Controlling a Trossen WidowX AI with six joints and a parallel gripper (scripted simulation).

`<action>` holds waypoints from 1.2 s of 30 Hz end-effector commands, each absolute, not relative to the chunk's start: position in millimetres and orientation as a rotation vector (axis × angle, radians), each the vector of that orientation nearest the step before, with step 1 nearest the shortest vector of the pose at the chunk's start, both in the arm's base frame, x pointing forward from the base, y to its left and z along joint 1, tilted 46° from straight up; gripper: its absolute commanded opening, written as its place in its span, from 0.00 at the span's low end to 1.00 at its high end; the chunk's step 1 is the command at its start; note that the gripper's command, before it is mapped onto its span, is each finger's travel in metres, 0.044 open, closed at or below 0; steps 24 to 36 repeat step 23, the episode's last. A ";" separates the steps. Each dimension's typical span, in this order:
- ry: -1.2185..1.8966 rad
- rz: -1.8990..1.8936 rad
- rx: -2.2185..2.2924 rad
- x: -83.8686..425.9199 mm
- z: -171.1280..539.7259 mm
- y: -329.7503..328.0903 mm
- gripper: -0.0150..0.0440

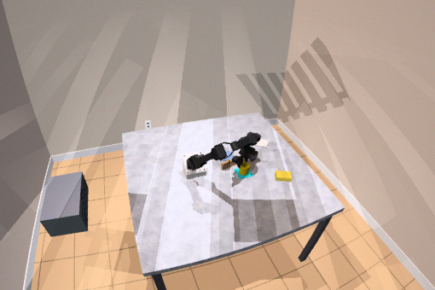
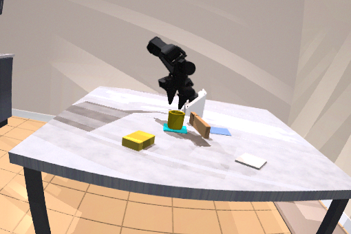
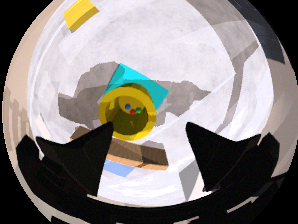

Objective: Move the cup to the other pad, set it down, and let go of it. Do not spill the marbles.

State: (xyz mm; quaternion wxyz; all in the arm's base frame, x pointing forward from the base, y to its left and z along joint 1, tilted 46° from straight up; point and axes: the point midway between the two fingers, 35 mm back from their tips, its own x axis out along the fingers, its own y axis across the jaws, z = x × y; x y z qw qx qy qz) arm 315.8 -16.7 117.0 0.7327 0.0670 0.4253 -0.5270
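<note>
A yellow cup (image 1: 243,167) (image 2: 176,119) (image 3: 128,116) stands upright on the teal pad (image 1: 248,174) (image 2: 167,129) (image 3: 125,75). Marbles show inside it in the wrist view. A light blue pad (image 2: 220,131) (image 3: 120,168) lies to the right in the exterior view, past a brown block (image 2: 200,125) (image 3: 140,155). My gripper (image 2: 177,100) (image 3: 150,126) is open and empty. It hangs a little above the cup and does not touch it.
A yellow block (image 1: 283,175) (image 2: 138,140) (image 3: 80,14) lies near the cup. A white flat card (image 2: 250,160) lies toward the table's front right. The arm's white base (image 1: 194,167) (image 2: 196,104) stands behind the cup.
</note>
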 end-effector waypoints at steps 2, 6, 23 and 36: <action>0.935 -1.158 0.151 316.0 121.9 -11.0 1.00; 0.936 -1.157 0.153 315.5 131.5 -0.9 1.00; 0.932 -1.154 0.154 312.4 160.1 22.7 1.00; 0.932 -1.154 0.154 312.4 160.1 22.7 1.00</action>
